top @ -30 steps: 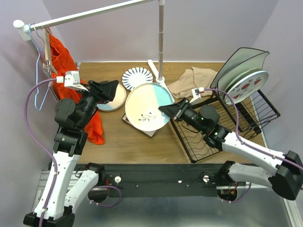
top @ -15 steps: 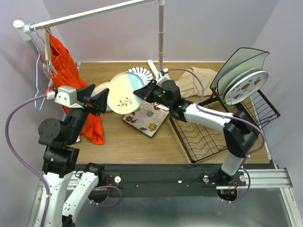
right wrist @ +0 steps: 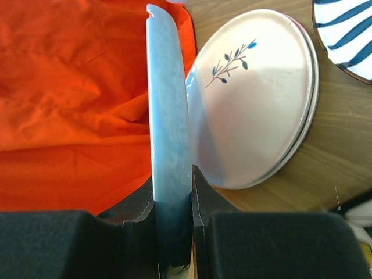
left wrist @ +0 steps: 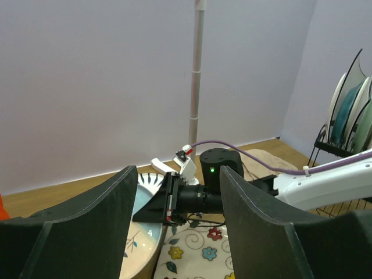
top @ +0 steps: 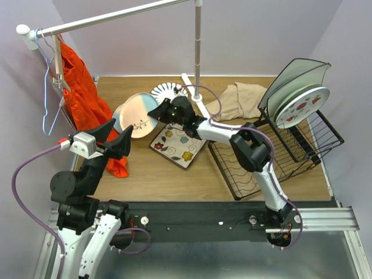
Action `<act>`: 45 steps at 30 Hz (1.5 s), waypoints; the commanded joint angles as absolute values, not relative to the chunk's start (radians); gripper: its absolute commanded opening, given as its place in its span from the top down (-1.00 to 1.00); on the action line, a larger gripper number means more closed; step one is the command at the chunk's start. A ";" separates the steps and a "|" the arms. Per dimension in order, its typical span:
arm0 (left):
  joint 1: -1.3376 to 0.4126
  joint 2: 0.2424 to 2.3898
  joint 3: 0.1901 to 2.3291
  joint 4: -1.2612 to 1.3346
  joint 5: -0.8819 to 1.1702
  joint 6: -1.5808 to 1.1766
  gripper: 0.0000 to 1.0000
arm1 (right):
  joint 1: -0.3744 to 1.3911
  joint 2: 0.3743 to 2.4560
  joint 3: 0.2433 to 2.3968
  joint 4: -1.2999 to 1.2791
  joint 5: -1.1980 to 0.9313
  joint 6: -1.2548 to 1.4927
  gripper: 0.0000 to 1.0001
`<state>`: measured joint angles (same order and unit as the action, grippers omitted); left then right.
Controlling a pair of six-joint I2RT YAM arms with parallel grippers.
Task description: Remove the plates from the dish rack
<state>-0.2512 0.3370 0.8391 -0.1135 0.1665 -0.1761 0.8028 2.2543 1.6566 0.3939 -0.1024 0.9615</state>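
Lab booth: plain lilac walls (top: 267,40) enclosing table (top: 168,174).

The pink-and-blue plate (top: 131,116) carries a small dark sprig. The round plate (top: 165,91) is white with dark stripes, and the square plate (top: 180,145) is white with coloured flowers. The cloth (top: 87,104) is orange-red, the dish rack (top: 247,174) black.

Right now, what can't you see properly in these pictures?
Right wrist view: the held plate is edge-on, its face unseen; the frame corner cuts off the striped plate.
Top view: the right end effector covers part of the striped plate; the racked plates overlap, so no count.
Left wrist view: its own fingers hide part of the floral plate.
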 commanded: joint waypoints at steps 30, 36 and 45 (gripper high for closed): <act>-0.253 0.249 0.669 -0.014 0.181 -0.235 -0.35 | 0.778 2.634 2.163 0.393 -0.166 1.094 0.91; -0.253 0.252 0.669 -0.020 0.179 -0.232 -0.34 | 0.778 2.646 2.168 0.345 -0.152 1.115 0.66; -0.253 0.245 0.669 -0.025 0.183 -0.232 -0.34 | 0.778 2.594 2.115 0.272 -0.106 1.069 0.16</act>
